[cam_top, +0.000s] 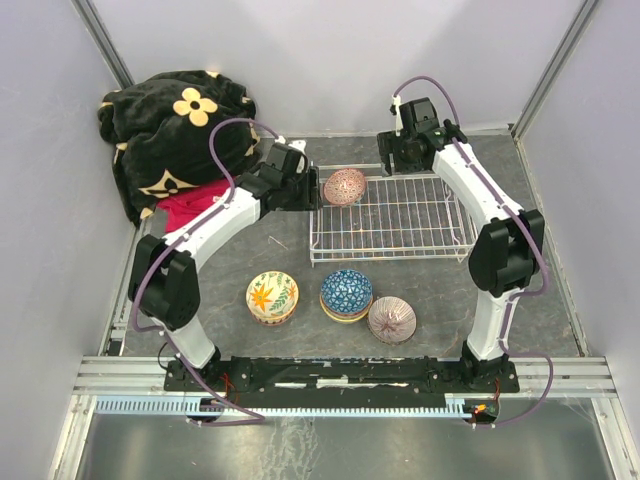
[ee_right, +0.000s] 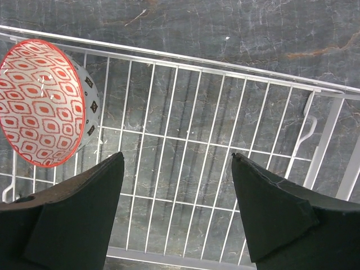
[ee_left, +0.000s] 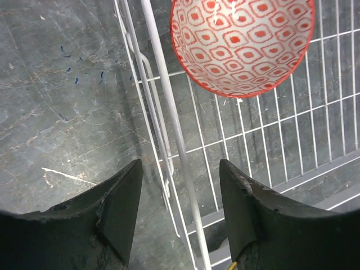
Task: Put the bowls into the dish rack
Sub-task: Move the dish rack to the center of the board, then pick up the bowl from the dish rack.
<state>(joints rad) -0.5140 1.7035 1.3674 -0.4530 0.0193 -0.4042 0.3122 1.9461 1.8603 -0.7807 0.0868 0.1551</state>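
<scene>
A pink-patterned bowl [cam_top: 345,186] leans on its side in the far left corner of the white wire dish rack [cam_top: 455,244]; it also shows in the left wrist view [ee_left: 242,42] and the right wrist view [ee_right: 40,101]. My left gripper [cam_top: 314,190] is open and empty over the rack's left rim [ee_left: 169,107], just left of that bowl. My right gripper [cam_top: 392,160] is open and empty above the rack floor [ee_right: 191,152] near its far edge. On the table in front of the rack sit a yellow sunburst bowl [cam_top: 272,297], a blue bowl [cam_top: 346,292] stacked on another bowl, and a purple-white bowl [cam_top: 392,319].
A black blanket with yellow flowers [cam_top: 175,125] and a red cloth [cam_top: 190,207] lie at the back left. Grey walls close in the table on the left, right and back. A metal rail [cam_top: 340,375] runs along the near edge.
</scene>
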